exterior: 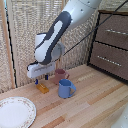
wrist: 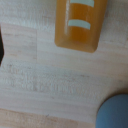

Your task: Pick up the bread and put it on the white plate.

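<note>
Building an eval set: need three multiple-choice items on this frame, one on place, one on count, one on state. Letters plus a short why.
1. Where is the plate in the exterior view?
A. At the right, by the cabinet
B. At the lower left, on the table
C. Under the blue mug

2. How many mugs stand on the table?
A. One
B. Two
C. Three

3. What is the state of the toast?
A. Lying on the table, below the gripper
B. Resting on the plate
C. Inside the pink mug

Key:
1. B, the plate lies at the exterior view's lower left, apart from the cabinet.
2. B, one pink mug and one blue mug.
3. A, the toast lies on the wood, with the gripper just above it.
</note>
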